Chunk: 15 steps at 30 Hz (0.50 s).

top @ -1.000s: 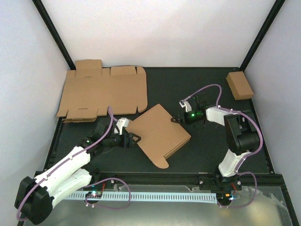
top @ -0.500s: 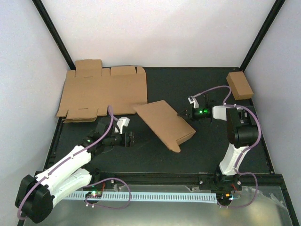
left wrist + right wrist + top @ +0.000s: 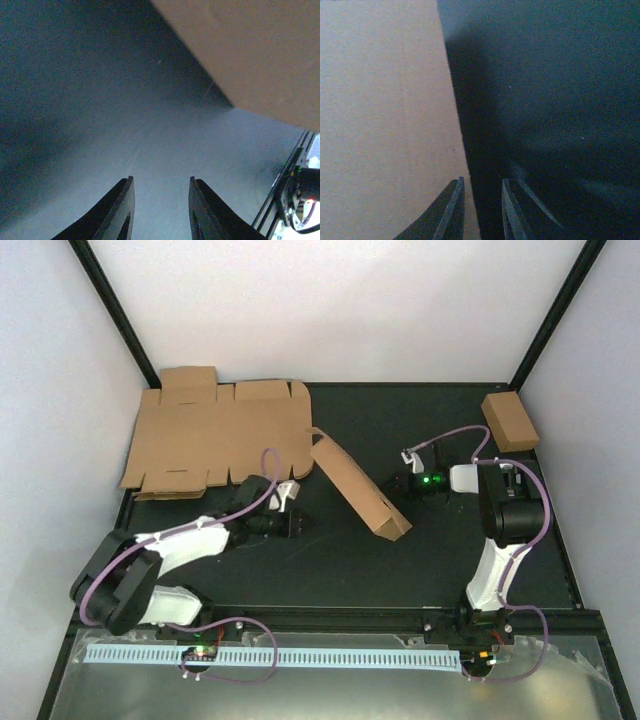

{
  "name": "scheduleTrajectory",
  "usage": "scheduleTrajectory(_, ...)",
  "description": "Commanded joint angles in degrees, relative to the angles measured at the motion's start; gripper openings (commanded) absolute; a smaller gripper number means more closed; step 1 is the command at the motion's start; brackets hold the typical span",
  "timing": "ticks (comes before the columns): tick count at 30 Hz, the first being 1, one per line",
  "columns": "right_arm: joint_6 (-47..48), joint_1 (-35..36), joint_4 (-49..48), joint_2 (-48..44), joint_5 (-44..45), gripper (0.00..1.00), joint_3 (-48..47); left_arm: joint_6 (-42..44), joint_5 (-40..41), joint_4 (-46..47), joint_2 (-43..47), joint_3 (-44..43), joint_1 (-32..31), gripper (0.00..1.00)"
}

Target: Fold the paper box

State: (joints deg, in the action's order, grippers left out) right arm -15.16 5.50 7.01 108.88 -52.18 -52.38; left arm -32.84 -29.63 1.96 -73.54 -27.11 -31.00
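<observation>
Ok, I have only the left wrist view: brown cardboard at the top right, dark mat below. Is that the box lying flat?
Observer: No. From above, the paper box stands tilted up on one long edge, in the middle.
Operator: Where is the right gripper?
Observer: At the box's opposite face, close to it; whether it grips is unclear.
Operator: Anything else around?
Observer: A flat cardboard blank at the back left, and a small closed box at the back right.
</observation>
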Motion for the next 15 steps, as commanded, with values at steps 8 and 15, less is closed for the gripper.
scheduleTrajectory(8, 3.6, 1.1, 6.5, -0.4, 4.0, 0.26, -6.5, 0.9, -2.5, 9.6, -13.2, -19.8, -7.3, 0.31)
scheduleTrajectory(15, 5.9, 3.6, 9.0, 0.3, 3.7, 0.3, -8.7, 0.0, -2.0, 10.1, -14.7, -21.8, -9.0, 0.32)
